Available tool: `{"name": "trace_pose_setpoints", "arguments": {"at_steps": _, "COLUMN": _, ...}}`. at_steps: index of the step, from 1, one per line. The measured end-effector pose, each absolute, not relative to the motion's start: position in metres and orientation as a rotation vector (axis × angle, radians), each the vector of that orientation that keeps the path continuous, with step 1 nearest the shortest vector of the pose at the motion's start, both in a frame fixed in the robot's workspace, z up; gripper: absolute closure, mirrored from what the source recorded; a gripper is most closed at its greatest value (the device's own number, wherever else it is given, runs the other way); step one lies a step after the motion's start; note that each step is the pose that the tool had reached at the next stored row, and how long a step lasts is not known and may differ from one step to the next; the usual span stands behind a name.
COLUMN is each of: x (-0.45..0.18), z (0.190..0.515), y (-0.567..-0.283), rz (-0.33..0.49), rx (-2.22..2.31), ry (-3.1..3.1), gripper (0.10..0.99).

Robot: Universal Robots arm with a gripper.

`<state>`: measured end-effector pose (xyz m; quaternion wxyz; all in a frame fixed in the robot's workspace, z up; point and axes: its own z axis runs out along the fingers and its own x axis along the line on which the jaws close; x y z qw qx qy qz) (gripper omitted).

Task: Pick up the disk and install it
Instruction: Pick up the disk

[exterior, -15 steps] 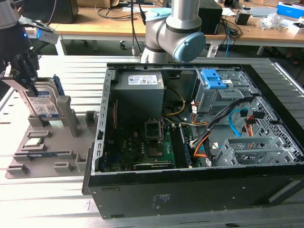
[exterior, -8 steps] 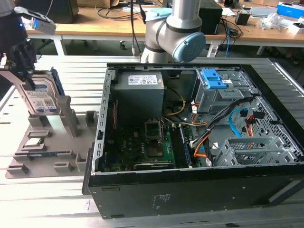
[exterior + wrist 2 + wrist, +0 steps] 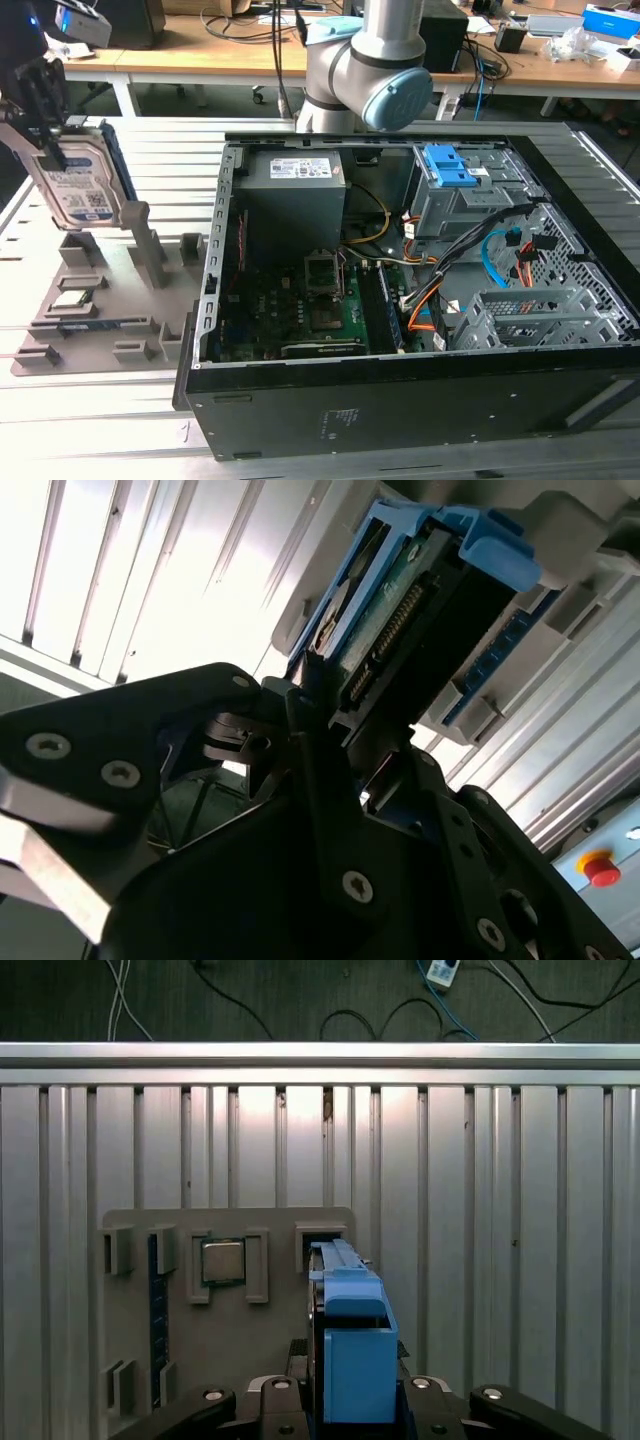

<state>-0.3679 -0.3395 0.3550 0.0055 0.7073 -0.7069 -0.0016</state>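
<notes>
The fingers are clenched on the disk, holding it upright, above the grey tray on the slatted counter; one tray pocket holds a processor chip; beside the tray, the open computer case contains a drive cage with blue latches, a power-supply box, and cables.
</notes>
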Motion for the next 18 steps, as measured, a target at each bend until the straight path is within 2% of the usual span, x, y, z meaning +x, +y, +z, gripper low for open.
{"name": "trace_pose_setpoints", "arguments": {"at_steps": 4, "x": -0.368, "z": 0.367, "y": -0.338, "rz": -0.005, "rx": 2.214, "ry": -2.213, "gripper": 0.722}}
{"name": "trace_pose_setpoints", "arguments": {"at_steps": 8, "x": -0.368, "z": 0.41, "y": -0.338, "rz": -0.004, "rx": 2.214, "ry": -2.213, "gripper": 0.722}}
{"name": "trace_pose_setpoints", "arguments": {"at_steps": 18, "x": -0.368, "z": 0.439, "y": -0.338, "rz": -0.004, "rx": 2.214, "ry": -2.213, "gripper": 0.722}}
